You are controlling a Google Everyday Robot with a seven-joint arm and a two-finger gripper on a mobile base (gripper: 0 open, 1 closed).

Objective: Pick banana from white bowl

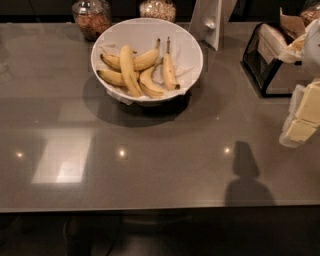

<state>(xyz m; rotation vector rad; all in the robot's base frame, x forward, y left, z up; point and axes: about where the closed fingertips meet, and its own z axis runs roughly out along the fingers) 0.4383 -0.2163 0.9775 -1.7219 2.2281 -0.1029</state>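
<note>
Banana (129,70) in white bowl (192,47) — well left of gripper (302,117).
Long axis front to back; gripper at right edge — open or closed impossible to tell.

The bowl (146,30) stands on the desk (150,165), toward its far side and left of its middle. Inside the bowl, on a paper lining (186,67), the banana (128,70) lies left of centre, running back to front across the other bananas (150,86). One jar (91,17) stands behind the bowl's left edge, a second jar (157,9) behind its middle. A stand (212,22) rises behind and just right of the bowl. A rack (270,65) sits well to the bowl's right. The gripper (301,120) hangs far right of the bowl, nearer the front.
</note>
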